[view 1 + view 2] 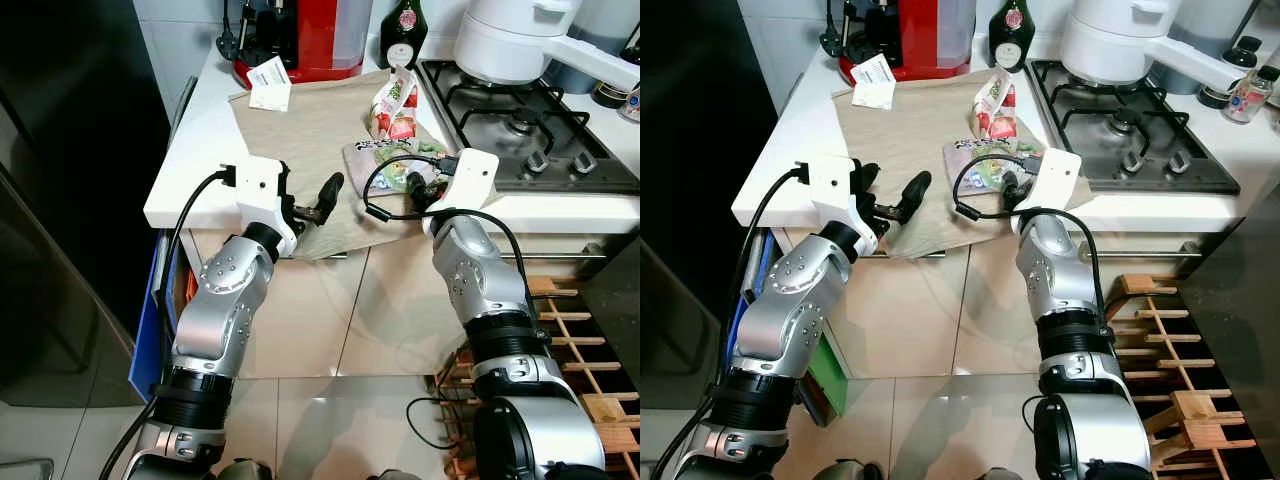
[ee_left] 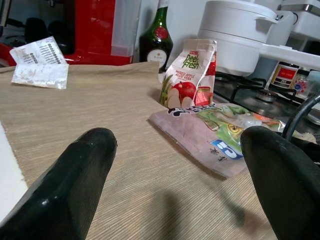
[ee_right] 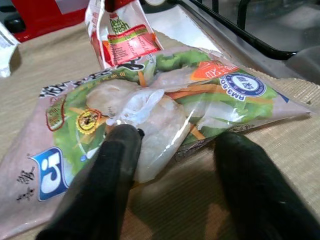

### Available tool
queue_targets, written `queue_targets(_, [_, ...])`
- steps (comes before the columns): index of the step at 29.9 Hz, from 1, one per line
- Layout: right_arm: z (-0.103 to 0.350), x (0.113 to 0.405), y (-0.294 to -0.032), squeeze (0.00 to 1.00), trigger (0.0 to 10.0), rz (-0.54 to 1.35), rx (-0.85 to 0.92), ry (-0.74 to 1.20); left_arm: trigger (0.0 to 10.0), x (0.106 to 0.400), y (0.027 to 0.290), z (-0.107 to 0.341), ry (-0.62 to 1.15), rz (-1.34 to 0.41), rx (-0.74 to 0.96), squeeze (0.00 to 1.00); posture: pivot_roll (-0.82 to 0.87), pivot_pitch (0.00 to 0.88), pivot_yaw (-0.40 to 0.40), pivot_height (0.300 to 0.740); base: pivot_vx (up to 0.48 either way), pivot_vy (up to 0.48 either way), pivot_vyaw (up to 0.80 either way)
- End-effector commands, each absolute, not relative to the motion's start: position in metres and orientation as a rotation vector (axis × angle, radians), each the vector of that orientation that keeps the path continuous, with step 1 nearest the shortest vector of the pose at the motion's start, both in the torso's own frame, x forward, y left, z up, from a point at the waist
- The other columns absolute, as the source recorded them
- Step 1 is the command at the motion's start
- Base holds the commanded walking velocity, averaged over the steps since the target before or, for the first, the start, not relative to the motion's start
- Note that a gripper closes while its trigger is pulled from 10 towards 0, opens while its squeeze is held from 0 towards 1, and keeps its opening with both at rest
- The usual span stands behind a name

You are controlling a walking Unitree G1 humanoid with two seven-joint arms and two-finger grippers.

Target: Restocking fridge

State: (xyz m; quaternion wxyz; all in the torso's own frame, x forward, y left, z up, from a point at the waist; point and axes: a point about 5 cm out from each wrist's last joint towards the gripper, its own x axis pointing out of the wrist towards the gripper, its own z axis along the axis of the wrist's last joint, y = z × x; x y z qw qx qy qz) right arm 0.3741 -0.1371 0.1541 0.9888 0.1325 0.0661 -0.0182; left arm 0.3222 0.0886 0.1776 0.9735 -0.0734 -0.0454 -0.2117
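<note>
A flat clear bag of frozen food (image 3: 165,100) with green and blue print lies on the beige mat (image 1: 300,130) near the counter's front edge. Just behind it stands a small red and white apple pouch (image 1: 394,110). My right gripper (image 3: 175,170) is open at the bag's near edge. One of its fingertips (image 3: 120,150) rests on the bag and the other is on the mat beside it. To the left of the bag my left gripper (image 1: 308,200) hovers open over the mat's front edge, holding nothing.
A red appliance (image 1: 305,35), a green bottle (image 1: 403,30) and a paper slip (image 1: 270,85) sit at the back of the counter. A gas hob (image 1: 520,130) with a white pot (image 1: 510,40) is on the right. The dark fridge (image 1: 70,200) stands left, a wooden rack (image 1: 580,330) low right.
</note>
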Motion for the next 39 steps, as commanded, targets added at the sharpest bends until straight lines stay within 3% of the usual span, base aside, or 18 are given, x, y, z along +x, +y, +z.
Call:
queue_targets(1, [0.158, 0.375, -0.137, 0.00, 0.0, -0.029, 0.282, 0.103, 10.0, 0.322, 0.085, 0.179, -0.092, -0.449, -0.147, 0.00, -0.11, 0.039, -0.012, 0.736, 0.000, 0.000, 0.00])
queue_targets(20, [0.192, 0.376, -0.131, 0.00, 0.0, 0.025, 0.223, -0.084, 10.0, 0.322, 0.084, 0.179, -0.094, -0.456, -0.146, 0.00, -0.10, 0.025, -0.013, 0.736, 0.000, 0.000, 0.00])
queue_targets(27, [0.213, 0.365, -0.142, 0.00, 0.0, 0.001, 0.232, -0.178, 10.0, 0.323, 0.085, 0.179, -0.096, -0.457, -0.143, 0.00, -0.11, 0.017, -0.016, 0.736, 0.000, 0.000, 0.00])
queue_targets(33, [0.195, 0.361, -0.151, 0.00, 0.0, -0.045, 0.191, -0.123, 10.0, 0.324, 0.084, 0.178, -0.089, -0.453, -0.137, 0.00, -0.12, 0.008, -0.014, 0.736, 0.000, 0.000, 0.00])
queue_targets(34, [0.190, 0.363, -0.153, 0.00, 0.9, -0.057, 0.131, -0.106, 10.0, 0.325, 0.084, 0.178, -0.089, -0.448, -0.133, 0.00, -0.12, 0.007, -0.013, 0.736, 0.000, 0.000, 0.00])
queue_targets(35, [0.190, 0.363, -0.153, 0.00, 0.9, -0.057, 0.131, -0.106, 10.0, 0.325, 0.084, 0.178, -0.089, -0.448, -0.133, 0.00, -0.12, 0.007, -0.013, 0.736, 0.000, 0.000, 0.00])
queue_targets(36, [0.189, 0.364, -0.156, 0.00, 5.6, -0.067, 0.083, -0.112, 10.0, 0.325, 0.084, 0.178, -0.090, -0.446, -0.133, 0.00, -0.12, 0.007, -0.012, 0.736, 0.000, 0.000, 0.00])
queue_targets(39, [0.201, 0.369, -0.171, 0.00, 10.0, -0.119, -0.017, -0.162, 10.0, 0.327, 0.084, 0.177, -0.079, -0.439, -0.165, 0.00, -0.12, 0.007, -0.012, 0.736, 0.000, 0.000, 0.00])
